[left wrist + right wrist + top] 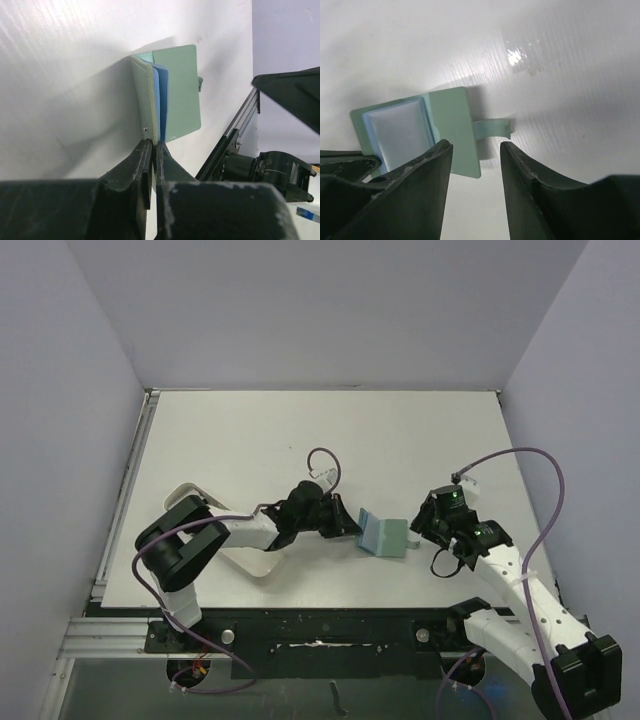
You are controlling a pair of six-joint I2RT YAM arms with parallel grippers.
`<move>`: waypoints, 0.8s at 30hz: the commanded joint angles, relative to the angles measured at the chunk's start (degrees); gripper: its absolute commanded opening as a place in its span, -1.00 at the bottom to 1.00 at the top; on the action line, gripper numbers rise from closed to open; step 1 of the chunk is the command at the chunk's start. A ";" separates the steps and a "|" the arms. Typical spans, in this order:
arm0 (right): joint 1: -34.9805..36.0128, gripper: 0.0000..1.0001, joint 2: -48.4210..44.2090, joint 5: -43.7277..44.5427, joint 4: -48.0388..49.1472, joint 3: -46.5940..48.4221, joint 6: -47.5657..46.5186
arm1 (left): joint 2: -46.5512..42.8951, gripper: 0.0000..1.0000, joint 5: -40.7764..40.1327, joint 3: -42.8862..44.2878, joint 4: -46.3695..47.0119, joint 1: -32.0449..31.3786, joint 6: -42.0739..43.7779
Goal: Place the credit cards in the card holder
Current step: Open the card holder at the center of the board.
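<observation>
Pinching the near flap edge of the card holder (180,90) with the left gripper (152,149), jaws clenched tight on that thin leaf, propping the wallet part-open like a book. Hovering the right gripper (475,145) over the opposite flap, jaws released and grasping nothing, with the snap tab (492,129) poking out just past the gap. Sitting mid-table (300,430) between both arms, long axis seemingly running from one gripper toward the other, left touching and right just above. Spotting no credit cards anywhere: only a pale window pocket showing among the blue slots. Lying under the left arm, a white tray (185,492), contents hidden. Probably needing a card fetched next.
</observation>
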 commanded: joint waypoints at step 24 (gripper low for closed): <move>16.93 0.15 15.06 -11.26 29.93 0.88 5.75 | -16.71 -1.00 -8.71 -8.58 -6.47 -1.87 3.58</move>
